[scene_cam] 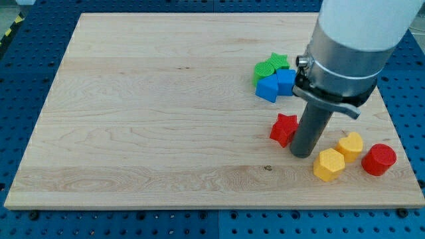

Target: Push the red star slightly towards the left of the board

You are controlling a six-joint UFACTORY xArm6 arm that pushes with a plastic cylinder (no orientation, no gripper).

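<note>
Tip [302, 154] beside one red star [284, 129].

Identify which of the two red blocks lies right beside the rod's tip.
The red star, just to the view's left of my tip. The red cylinder sits far off at the view's right, beyond two yellow blocks.

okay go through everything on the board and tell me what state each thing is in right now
my tip: on the board, right beside the red star's right side.
red star: flat, next to my tip.
yellow hexagon: flat, beside the yellow heart.
yellow heart: flat.
red cylinder: upright, apart.
blue blocks: clustered with green blocks.
</note>
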